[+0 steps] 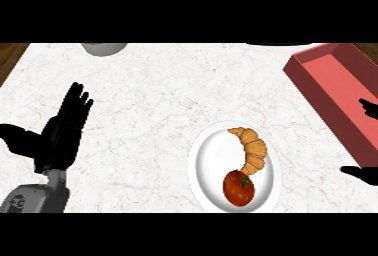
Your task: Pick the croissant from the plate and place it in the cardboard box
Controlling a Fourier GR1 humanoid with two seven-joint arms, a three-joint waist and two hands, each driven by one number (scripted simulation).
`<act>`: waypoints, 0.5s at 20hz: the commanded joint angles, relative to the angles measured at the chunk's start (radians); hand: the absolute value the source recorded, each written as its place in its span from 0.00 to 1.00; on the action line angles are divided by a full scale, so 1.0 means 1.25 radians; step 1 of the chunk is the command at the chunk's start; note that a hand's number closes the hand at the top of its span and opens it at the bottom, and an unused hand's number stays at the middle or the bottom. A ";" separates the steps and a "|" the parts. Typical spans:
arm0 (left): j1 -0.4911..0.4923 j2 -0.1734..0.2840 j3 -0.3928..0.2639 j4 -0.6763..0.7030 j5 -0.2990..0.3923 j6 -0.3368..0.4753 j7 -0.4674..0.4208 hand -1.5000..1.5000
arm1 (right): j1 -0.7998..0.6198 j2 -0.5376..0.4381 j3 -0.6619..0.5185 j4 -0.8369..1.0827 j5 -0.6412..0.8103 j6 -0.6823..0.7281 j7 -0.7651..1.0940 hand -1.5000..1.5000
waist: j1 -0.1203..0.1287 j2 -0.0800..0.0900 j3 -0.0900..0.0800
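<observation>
A golden curved croissant lies on the white plate, along its right side. Just below it on the same plate sits a red tomato, touching the croissant's lower end. The box at the right is a long red-pink open container running diagonally toward the right edge. My left hand is at the left, open, fingers straight and pointing up, far from the plate. Only fingertips of my right hand show at the right edge, beside the box.
A grey bowl is partly cut off at the counter's back edge, upper left. The white marbled counter ends in a dark wooden strip at the far left. A dark object peeks in at the top right.
</observation>
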 commanded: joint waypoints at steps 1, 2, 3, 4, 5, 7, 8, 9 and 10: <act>0.021 -0.002 -0.009 -0.037 -0.008 0.012 0.018 0.50 | -0.002 -0.105 0.053 -0.093 -0.006 0.139 0.157 0.00 | 0.007 -0.002 -0.001; 0.003 0.004 0.000 -0.009 -0.005 0.001 0.021 0.50 | 0.012 -0.110 0.057 -0.155 -0.020 0.154 0.194 0.00 | -0.007 -0.001 -0.001; 0.038 0.001 -0.009 -0.050 -0.005 -0.002 0.022 0.50 | 0.013 -0.109 0.044 -0.195 -0.039 0.154 0.248 0.00 | -0.002 -0.002 0.000; 0.009 0.011 0.007 -0.057 -0.007 0.015 0.049 0.50 | -0.020 -0.111 0.054 -0.220 -0.059 0.179 0.299 0.00 | 0.002 -0.001 0.000; 0.027 -0.033 -0.021 -0.034 -0.033 0.028 -0.002 0.50 | -0.012 -0.114 0.032 -0.248 -0.089 0.195 0.323 0.00 | -0.003 0.001 0.001; 0.058 0.006 0.006 -0.057 -0.012 -0.010 0.014 0.50 | -0.032 -0.100 0.028 -0.347 -0.124 0.186 0.428 0.00 | 0.000 -0.001 0.001; 0.030 0.009 0.025 -0.050 -0.006 -0.015 0.030 0.50 | -0.046 -0.055 0.044 -0.338 -0.111 0.171 0.438 0.00 | 0.002 0.002 0.001; 0.084 0.002 0.014 -0.119 0.003 -0.013 0.046 0.50 | -0.028 -0.023 0.054 -0.352 -0.095 0.149 0.428 0.00 | 0.005 0.001 0.002; -0.005 -0.026 0.015 0.008 -0.026 -0.006 0.002 0.50 | -0.042 -0.027 0.056 -0.403 -0.112 0.159 0.487 0.00 | -0.003 0.003 0.001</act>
